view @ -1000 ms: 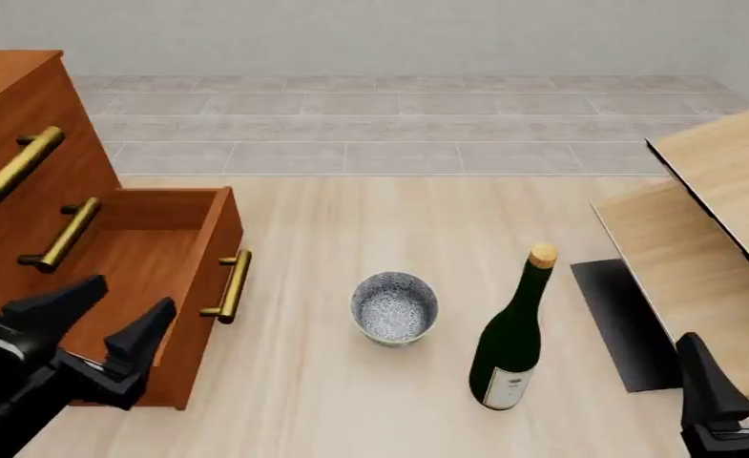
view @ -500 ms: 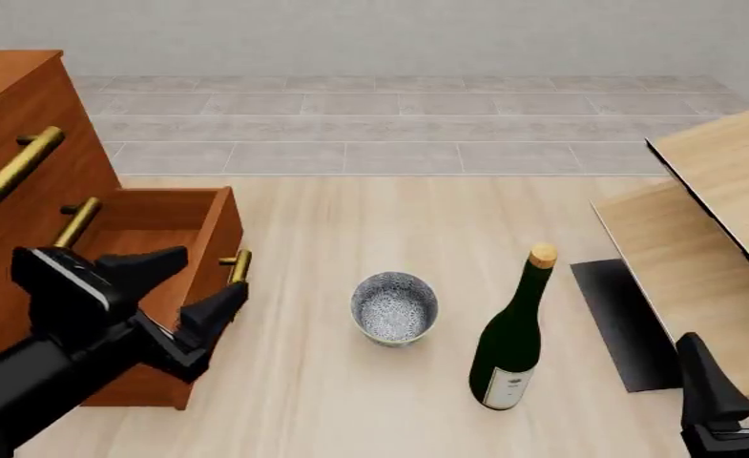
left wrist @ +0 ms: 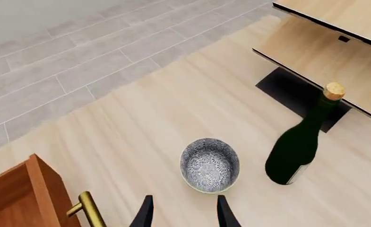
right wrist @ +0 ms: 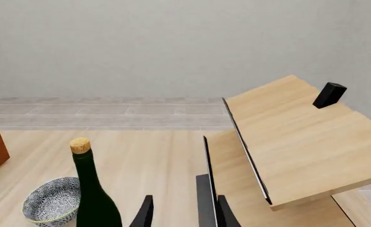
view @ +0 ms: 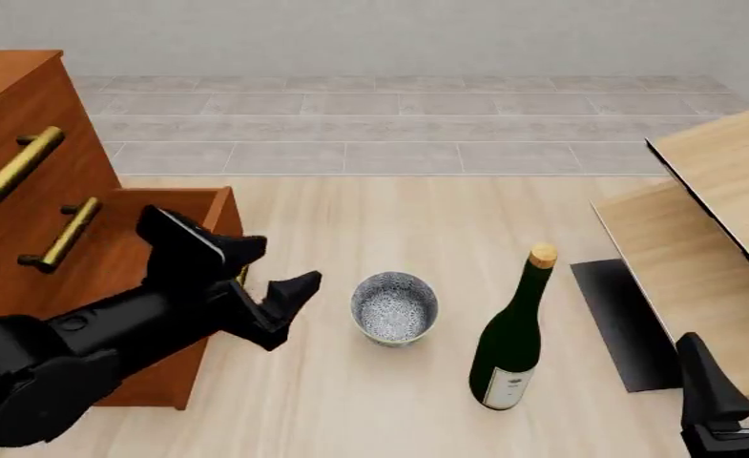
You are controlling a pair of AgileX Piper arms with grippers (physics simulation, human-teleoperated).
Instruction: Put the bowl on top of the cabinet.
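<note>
One grasp needed: left gripper [view: 276, 269] has its jaws spread, empty, just beside the bowl [view: 395, 306], not touching. Bowl sits upright on the table between the cabinet [view: 24, 143] and wine bottle [view: 514, 334]. Straddle the near rim, one finger inside, then clamp; keep clear of the bottle. Right gripper [right wrist: 181, 211] parted, idle

Plain pale grey wall [view: 387, 38] at the back. Below it a strip of grey tiled floor [view: 387, 129], long rectangular tiles. Nearer, a light wood tabletop [view: 348, 219] with lengthwise grain. At right, pale wood boards [view: 717, 191] stacked at a tilt with dark edges, over a black mat [view: 622, 324]. Even, soft light, faint shadows.
</note>
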